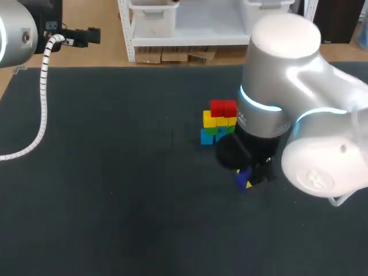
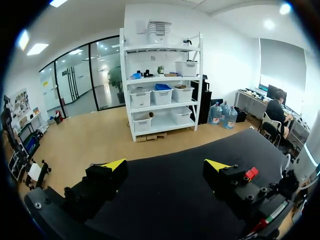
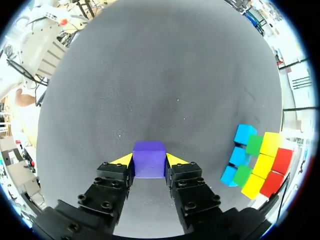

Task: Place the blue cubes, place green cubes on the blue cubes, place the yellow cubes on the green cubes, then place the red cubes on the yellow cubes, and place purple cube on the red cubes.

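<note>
Right claw point(image 3: 149, 163) pinching purple cube point(image 3: 149, 156) on opposite flat faces: looks light, rigid and smooth, centred side grip suits it; left claw point(image 2: 166, 165) spread, holding nothing.

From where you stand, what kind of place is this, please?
Probably a robot test bench in a lab: a dark-covered table, a right gripper shut on a purple cube, and a small stack of coloured cubes, which looks like a practice task.
</note>
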